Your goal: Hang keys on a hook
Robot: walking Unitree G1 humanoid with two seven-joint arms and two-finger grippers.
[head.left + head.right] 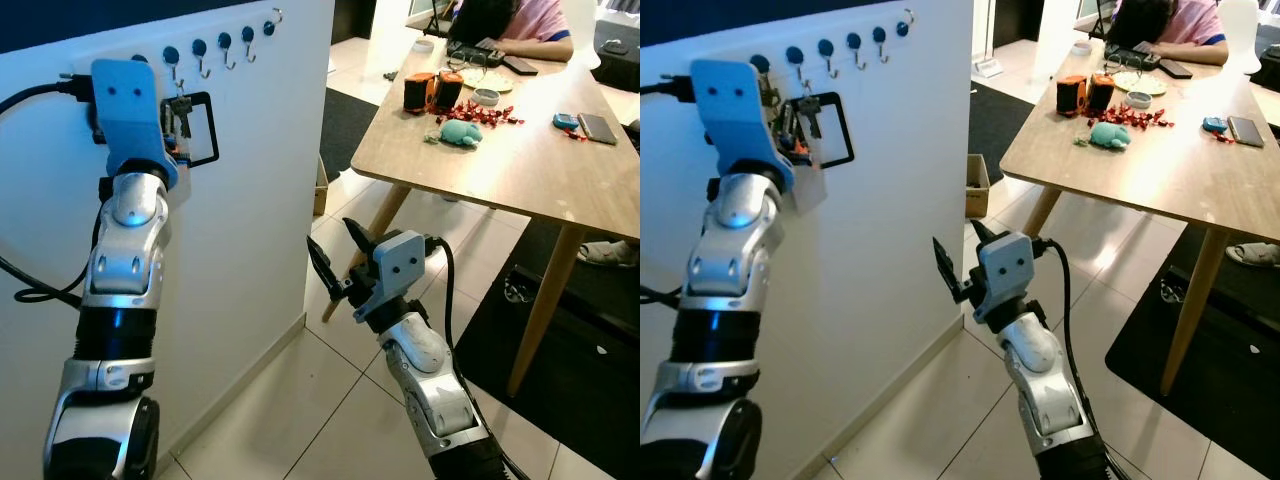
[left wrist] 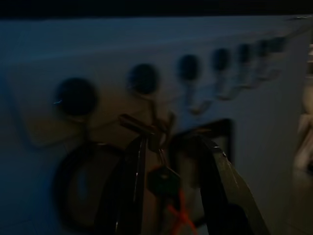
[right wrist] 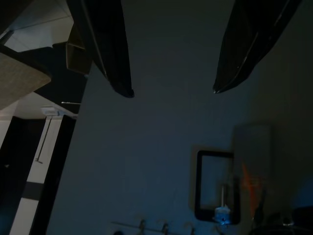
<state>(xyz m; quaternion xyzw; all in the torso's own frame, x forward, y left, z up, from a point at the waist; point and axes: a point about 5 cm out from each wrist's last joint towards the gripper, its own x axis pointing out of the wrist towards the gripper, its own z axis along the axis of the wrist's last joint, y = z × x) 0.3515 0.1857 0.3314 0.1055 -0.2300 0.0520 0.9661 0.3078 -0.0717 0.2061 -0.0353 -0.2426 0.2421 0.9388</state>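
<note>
My left gripper (image 1: 180,125) is raised against the white wall panel (image 1: 250,200), just below a row of blue-knobbed hooks (image 1: 224,42). In the left wrist view its two fingers stand apart on either side of a bunch of keys (image 2: 161,181) with an orange tag. The bunch hangs from a hook (image 2: 146,128) under the second knob, and the keys (image 1: 181,112) lie close to the wall. A black rectangular loop (image 1: 203,130) shows beside them. My right gripper (image 1: 337,250) is low near the wall's corner, open and holding nothing.
To the right stands a wooden table (image 1: 520,170) carrying a teal plush toy (image 1: 460,132), cups and small items, with a person (image 1: 520,25) seated at its far end. A dark rug (image 1: 580,380) lies under it. A cardboard box (image 1: 320,190) sits by the wall corner.
</note>
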